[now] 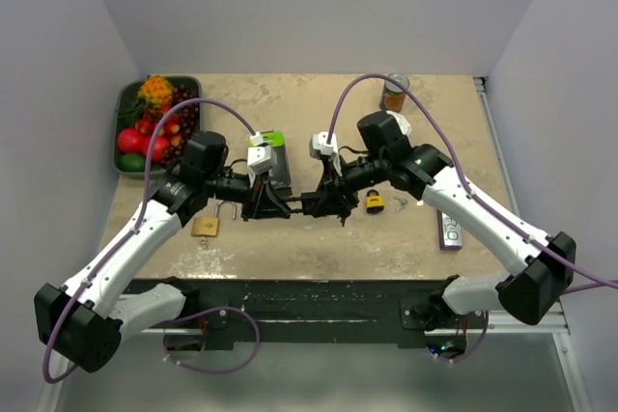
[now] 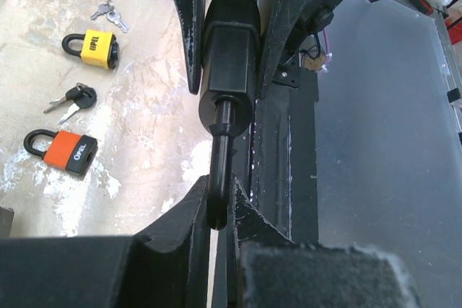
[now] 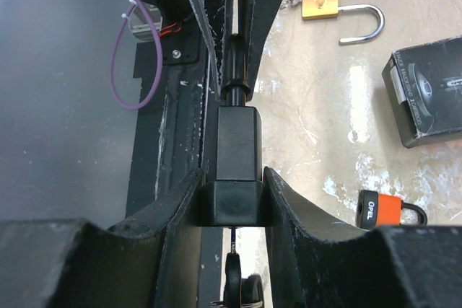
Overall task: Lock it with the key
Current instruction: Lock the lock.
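black square-bodied padlock (image 2: 229, 55) spans the gap lengthwise: left tool (image 2: 220, 203) pinches shackle (image 2: 222, 153), right tool (image 3: 232, 178) clamps body (key (image 3: 234, 273) at that end)

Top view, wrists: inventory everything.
black plastic padlock: 1, black, between both jaws
yellow padlock: 1, yellow, centre-right
orange padlock: 1, orange, near yellow one
brass padlock: 1, gold, centre-left, open
silver keys: 1 bunch, by yellow padlock
black-headed keys: 1 bunch, by orange padlock
black box: 1, black, centre
fruit tray: 1, dark, far-left
metal can: 1, brown, far edge
purple packet: 1, purple, right
left arm: 1, white, jaws shut on shackle
right arm: 1, white, jaws shut on padlock
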Controlling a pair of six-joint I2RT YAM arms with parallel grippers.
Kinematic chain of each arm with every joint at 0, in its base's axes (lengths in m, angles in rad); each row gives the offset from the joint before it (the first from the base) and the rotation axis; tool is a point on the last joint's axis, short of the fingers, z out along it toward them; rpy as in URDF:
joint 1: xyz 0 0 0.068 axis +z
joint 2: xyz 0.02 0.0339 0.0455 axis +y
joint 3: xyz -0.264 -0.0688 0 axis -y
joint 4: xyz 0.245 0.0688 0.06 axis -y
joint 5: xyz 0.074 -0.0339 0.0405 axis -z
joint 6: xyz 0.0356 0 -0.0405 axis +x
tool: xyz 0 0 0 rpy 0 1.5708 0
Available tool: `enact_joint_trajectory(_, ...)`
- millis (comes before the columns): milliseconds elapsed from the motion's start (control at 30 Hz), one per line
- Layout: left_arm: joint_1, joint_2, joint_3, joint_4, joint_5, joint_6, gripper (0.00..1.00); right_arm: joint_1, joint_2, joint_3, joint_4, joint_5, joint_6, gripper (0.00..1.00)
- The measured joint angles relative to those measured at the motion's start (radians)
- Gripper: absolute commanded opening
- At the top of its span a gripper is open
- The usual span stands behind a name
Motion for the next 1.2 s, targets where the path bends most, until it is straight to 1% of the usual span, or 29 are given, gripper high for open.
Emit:
enact_joint_trajectory(333, -0.016, -0.008, -0.057, 0.116, 0.006, -0.122, 0.0, 0.004, 0.021, 0.0, 0.002, -0.014, 0.063, 0.0)
enact_joint_trajectory(433, -0.026, -0.008, -0.074, 0.157, 0.011, -0.175, 0.0, 0.004, 0.021, 0.0, 0.001, -0.013, 0.078, 0.0)
enact_joint_trajectory(567, -0.033, -0.005, -0.117, 0.258, 0.023, -0.28, 0.0, 0.006, 0.022, 0.0, -0.002, -0.003, 0.096, 0.0)
enact_joint_trajectory(733, -0.037, 0.023, -0.126, 0.315, 0.046, -0.359, 0.0, 0.008, 0.023, -0.01, 0.006, 0.004, 0.138, 0.0)
enact_joint_trajectory(1000, -0.043, 0.053, -0.129, 0.36, 0.06, -0.434, 0.0, 0.01, 0.018, -0.083, 0.084, -0.002, 0.217, 0.0)
enact_joint_trajectory(1200, -0.048, 0.04, -0.129, 0.346, 0.061, -0.402, 0.0, 0.025, 0.023, -0.086, 0.053, -0.006, 0.183, 0.0)
